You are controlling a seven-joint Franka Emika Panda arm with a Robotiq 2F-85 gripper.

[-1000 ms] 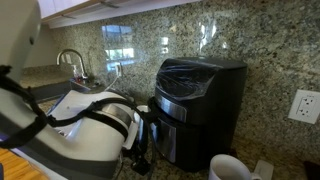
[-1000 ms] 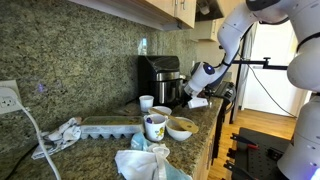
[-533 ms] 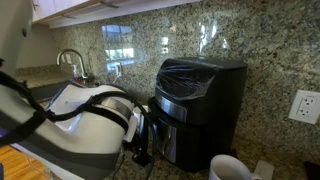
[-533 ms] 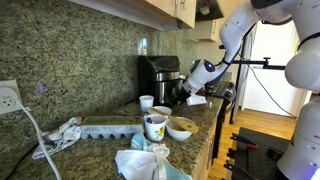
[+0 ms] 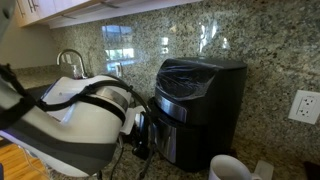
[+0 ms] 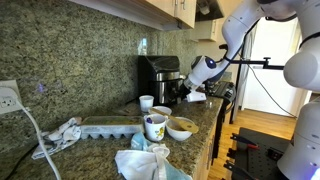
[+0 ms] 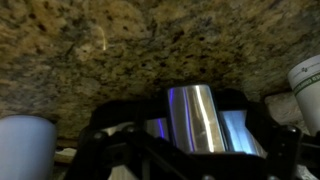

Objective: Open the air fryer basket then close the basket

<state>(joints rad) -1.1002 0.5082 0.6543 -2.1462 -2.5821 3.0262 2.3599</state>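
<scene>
The basket (image 5: 182, 138) sits pushed into the fryer's (image 5: 205, 85) lower front on the tabletop (image 6: 203, 135), with the pincer (image 5: 141, 134) at its handle (image 5: 155, 125), open, not clamped; rigid, glossy and probably dragging slightly, it is best gripped by that protruding handle.

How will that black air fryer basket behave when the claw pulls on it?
The air fryer basket looks rigid, so it should slide straight out rather than flex. The tall air fryer stands on a polished counter, so it may scoot forward if the basket sticks. Glossy surfaces could be slippery.
</scene>
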